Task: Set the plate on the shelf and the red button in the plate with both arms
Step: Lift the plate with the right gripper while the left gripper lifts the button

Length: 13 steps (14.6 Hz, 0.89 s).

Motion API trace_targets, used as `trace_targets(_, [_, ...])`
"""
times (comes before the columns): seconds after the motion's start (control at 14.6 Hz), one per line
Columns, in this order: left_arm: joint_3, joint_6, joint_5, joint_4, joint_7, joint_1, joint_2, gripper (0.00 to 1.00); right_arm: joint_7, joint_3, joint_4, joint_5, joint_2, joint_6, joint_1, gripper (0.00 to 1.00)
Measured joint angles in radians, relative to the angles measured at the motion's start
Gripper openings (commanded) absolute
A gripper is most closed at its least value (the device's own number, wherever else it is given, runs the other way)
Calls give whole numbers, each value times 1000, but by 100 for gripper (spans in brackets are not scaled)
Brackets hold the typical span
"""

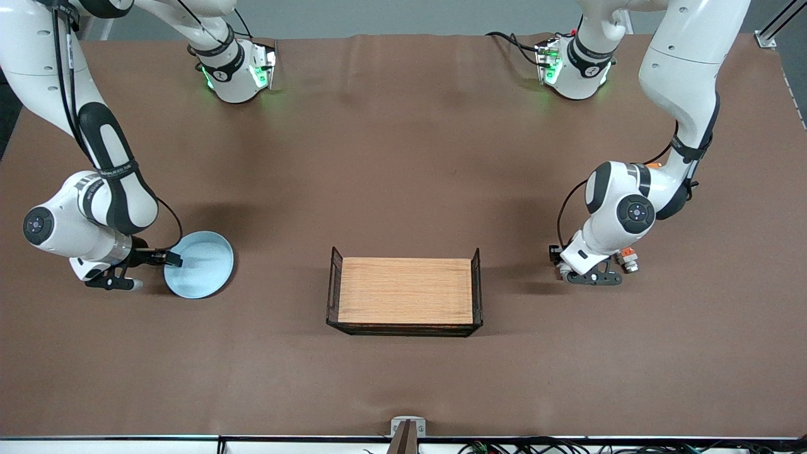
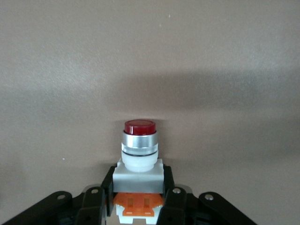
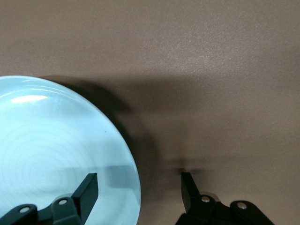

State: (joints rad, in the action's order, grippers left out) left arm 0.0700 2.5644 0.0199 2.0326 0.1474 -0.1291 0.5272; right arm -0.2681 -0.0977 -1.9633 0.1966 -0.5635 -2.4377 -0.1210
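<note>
Plate (image 1: 202, 268): one, pale blue, flat on the desk (image 1: 403, 157), toward the right arm's end from the tray (image 1: 405, 291). The right gripper (image 1: 171, 259) straddles its rim, fingers spread, one finger (image 3: 86, 190) over the inside and the other outside on the desk; whether they touch the rim is hard to tell. One wooden-floored tray with black wire ends sits mid-desk. One red button (image 2: 139, 159) lies toward the left arm's end from the tray, low at the desk, pinched at its grey-and-white body by the left gripper (image 2: 138, 197), its dark red tip pointing away from the fingers. Two arms, two grippers, both down at the desk.
</note>
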Motion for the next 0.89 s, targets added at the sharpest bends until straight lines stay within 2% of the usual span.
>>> trace_targets(0.14, [0,0,0,-9,0,4,-3,24,0,0,1,0,0,0,0,63])
trace_targets(0.55, [-1,-5,0,-37,0,6,-65,24,-1,2,2,0,0,0,0,17])
trace_targets(0.68, [-1,-64,0,-41,0,7,-110,24,-1,3,3,0,0,0,0,3])
trace_targets(0.89, [-2,-220,0,-64,4,12,-201,24,-1,5,13,1,6,18,0,0])
